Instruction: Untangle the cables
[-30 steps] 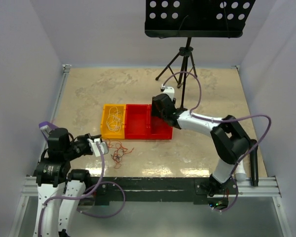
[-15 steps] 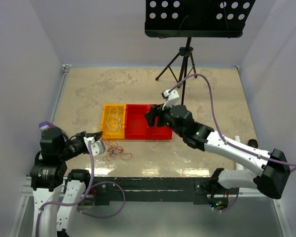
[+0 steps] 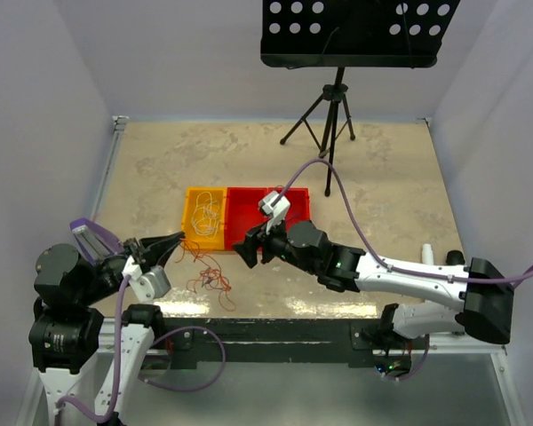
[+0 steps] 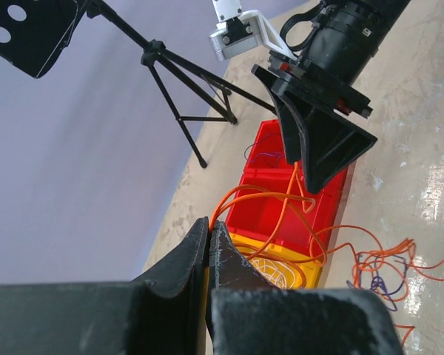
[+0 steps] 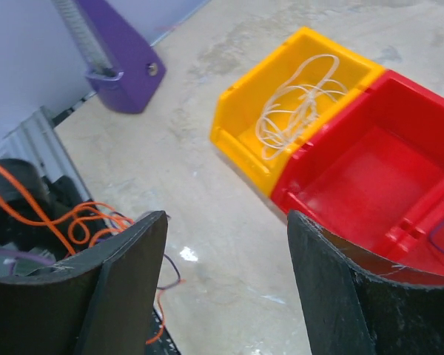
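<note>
The right gripper has swung over, fingers wide, ready to grab the orange cable pinched tight by the left gripper.

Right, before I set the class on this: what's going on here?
Two robot arms are sorting a tangle of cables lying on the table in front of a yellow bin and a red bin. The left claw is shut, pinching an orange cable that trails back to the heap. The right claw is open above the table near the red bin, gripping nothing. A white cable lies in the yellow bin.
</note>
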You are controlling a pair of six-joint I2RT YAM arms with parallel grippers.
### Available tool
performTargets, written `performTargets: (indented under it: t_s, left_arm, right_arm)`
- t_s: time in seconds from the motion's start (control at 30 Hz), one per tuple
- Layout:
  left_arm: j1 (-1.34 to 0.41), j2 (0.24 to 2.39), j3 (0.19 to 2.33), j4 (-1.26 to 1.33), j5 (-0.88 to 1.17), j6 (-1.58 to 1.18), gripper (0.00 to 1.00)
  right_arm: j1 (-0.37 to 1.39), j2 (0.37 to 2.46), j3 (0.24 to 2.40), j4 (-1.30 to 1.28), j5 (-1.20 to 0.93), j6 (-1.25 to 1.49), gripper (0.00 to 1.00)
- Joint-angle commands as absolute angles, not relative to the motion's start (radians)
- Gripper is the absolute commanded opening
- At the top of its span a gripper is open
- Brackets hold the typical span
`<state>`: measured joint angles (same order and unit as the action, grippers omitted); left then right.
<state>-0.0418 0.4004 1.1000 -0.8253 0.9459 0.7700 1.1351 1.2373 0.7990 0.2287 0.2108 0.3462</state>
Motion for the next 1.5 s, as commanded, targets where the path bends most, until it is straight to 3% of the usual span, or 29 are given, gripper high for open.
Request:
performTargets:
  t_s: [0.0, 0.37, 0.7, 1.0, 1.17, 1.3, 1.47]
  left_arm:
    - [-0.044, 0.390, 1.109, -0.805, 0.988, 0.753, 0.00]
    - [-0.044, 0.376, 1.112, -0.755, 0.992, 0.733, 0.00]
    - [-0.043, 0.373, 1.155, -0.764, 1.009, 0.727, 0.00]
    - [-0.041, 0.382, 1.172, -0.778, 0.994, 0.732, 0.00]
    - [-0.040, 0.383, 1.115, -0.793, 0.930, 0.692, 0.00]
    - [-0.037, 0.412, 1.065, -0.744, 0.794, 0.473, 0.00]
    - [-0.037, 0.506, 1.075, -0.791, 0.661, 0.353, 0.00]
  right_arm:
    - [1.193, 1.244, 0.851, 0.339, 0.163, 0.298, 0.71]
    - [1.275, 1.219, 0.770, 0.417, 0.135, 0.308, 0.70]
    - [1.312, 1.322, 0.755, 0.416, 0.233, 0.354, 0.61]
    - [1.312, 1.307, 0.695, 0.442, 0.300, 0.431, 0.66]
    - [1.313, 1.244, 0.673, 0.410, 0.376, 0.455, 0.64]
    - [1.318, 1.241, 0.681, 0.342, 0.486, 0.523, 0.62]
    - [1.350, 1.157, 0.635, 0.402, 0.479, 0.486, 0.61]
